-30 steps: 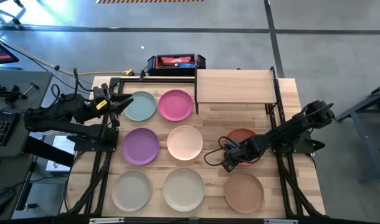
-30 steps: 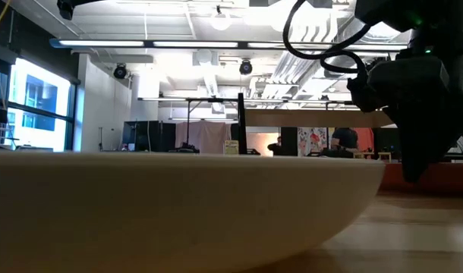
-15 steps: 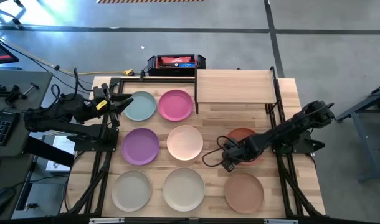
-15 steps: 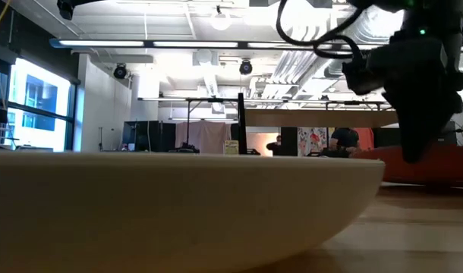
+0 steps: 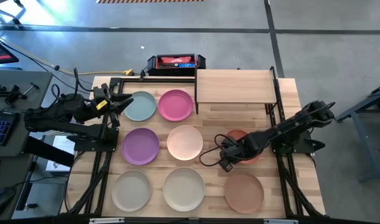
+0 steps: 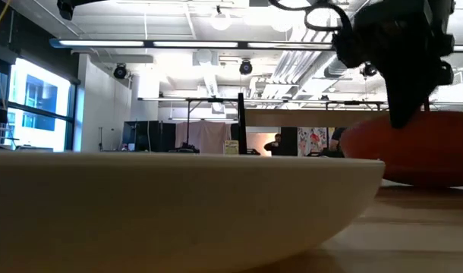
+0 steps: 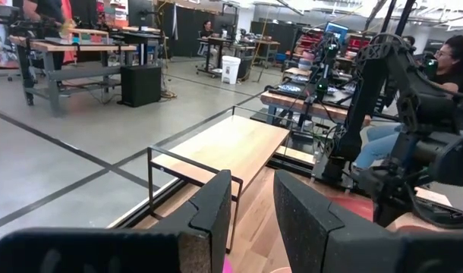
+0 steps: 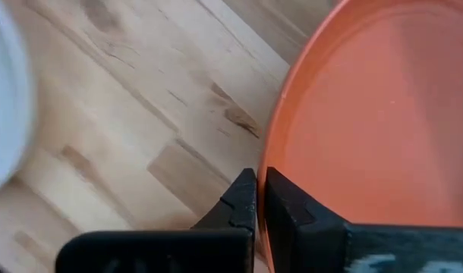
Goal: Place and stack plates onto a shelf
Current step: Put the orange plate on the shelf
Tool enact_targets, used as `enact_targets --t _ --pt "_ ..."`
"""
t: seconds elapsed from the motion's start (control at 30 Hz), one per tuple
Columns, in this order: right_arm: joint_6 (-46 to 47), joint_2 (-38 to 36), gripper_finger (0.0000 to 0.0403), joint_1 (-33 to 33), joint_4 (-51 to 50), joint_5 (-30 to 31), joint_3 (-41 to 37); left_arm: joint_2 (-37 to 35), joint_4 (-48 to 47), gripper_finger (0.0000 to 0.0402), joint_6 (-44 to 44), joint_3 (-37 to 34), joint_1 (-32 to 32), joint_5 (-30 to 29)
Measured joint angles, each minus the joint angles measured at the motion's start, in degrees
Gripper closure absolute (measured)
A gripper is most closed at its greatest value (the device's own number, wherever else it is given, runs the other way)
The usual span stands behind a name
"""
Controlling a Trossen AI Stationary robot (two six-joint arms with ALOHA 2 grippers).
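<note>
My right gripper (image 5: 225, 161) is shut on the terracotta plate (image 5: 244, 144), which sits right of the table's centre and shows tilted in the low view (image 6: 417, 152). The other plates lie flat on the tabletop: teal (image 5: 140, 106), hot pink (image 5: 175, 104), purple (image 5: 141, 146), peach (image 5: 185, 142), beige (image 5: 131, 190), cream (image 5: 184, 188) and tan (image 5: 243, 191). The shelf (image 5: 235, 86) stands at the far edge with nothing on it. My left gripper (image 5: 124, 103) waits open at the far left, beside the teal plate. My right gripper pinches the terracotta plate's rim (image 8: 273, 163) on its near-left side, one finger inside the plate and one outside. The fingers (image 6: 402, 114) come from above, pointing down. That rim is raised and the plate hangs tilted, its far side low by the tabletop.
A black and red box (image 5: 175, 62) lies beyond the table's far edge. Black frame rails (image 5: 103, 134) run along both sides of the table. The cream plate's rim (image 6: 178, 197) fills the low view's foreground. Bare wood lies between the shelf and the terracotta plate.
My right gripper has risen, holding the terracotta plate's near-left rim. The plate has tipped from lying flat to tilted, its gripped side lifted while its far side stays low.
</note>
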Motion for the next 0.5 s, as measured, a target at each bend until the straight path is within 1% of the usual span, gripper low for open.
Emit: enact_targets --t 0.2,0.5 --pt "-0.3 0.0 0.0402 0.0 -2.7 0.2 3.4 0.0 -0.1 0.0312 0.0 0.0 0.0 0.0" --pt "-0.4 0.0 0.0402 0.0 -4.5 0.3 5.8 0.0 -0.2 0.0312 0.0 -0.3 0.0 0.0"
